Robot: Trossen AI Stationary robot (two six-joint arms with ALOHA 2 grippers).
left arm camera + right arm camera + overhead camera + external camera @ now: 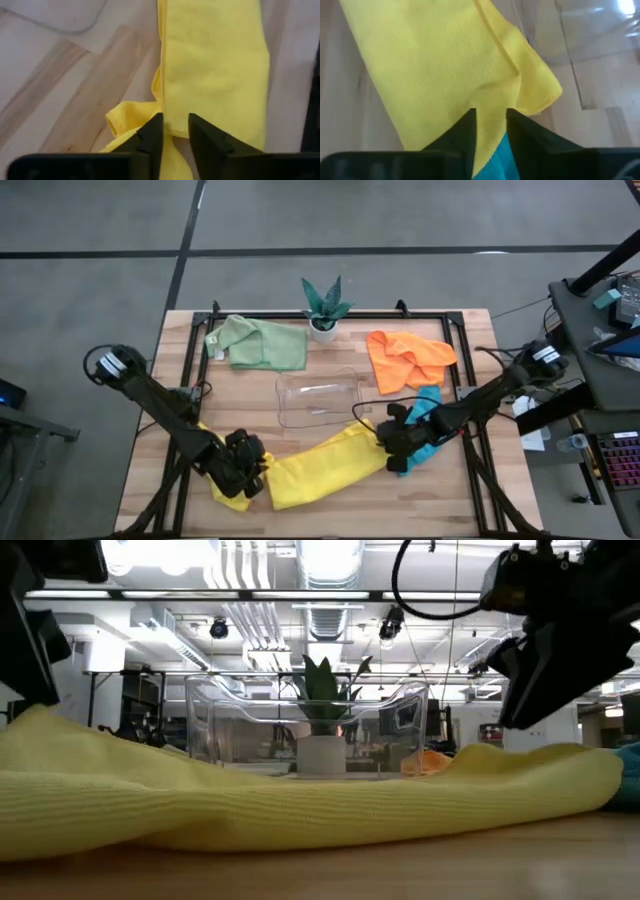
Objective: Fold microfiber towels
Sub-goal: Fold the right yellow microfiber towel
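A yellow microfiber towel (320,465), folded into a long strip, lies flat on the table from near left to middle right (300,800). My left gripper (255,475) stands open at the strip's near-left end (175,125), where more yellow cloth (125,115) lies bunched. My right gripper (385,442) stands open at its right end (491,117), above a teal-blue towel (425,420). An orange towel (405,355) and a pale green towel (260,342) lie crumpled at the far side. My left gripper slants down over the strip's near-left end (175,107), and yellow cloth shows in the gap between its fingers; I cannot tell whether they touch it. My right gripper slants down over the strip's right end (492,102), with cloth likewise in the gap; touching or not, I cannot tell.
A clear plastic tray (318,400) stands mid-table just beyond the strip. A small potted plant (325,305) stands at the far edge. A black frame (455,330) runs along the tabletop's sides.
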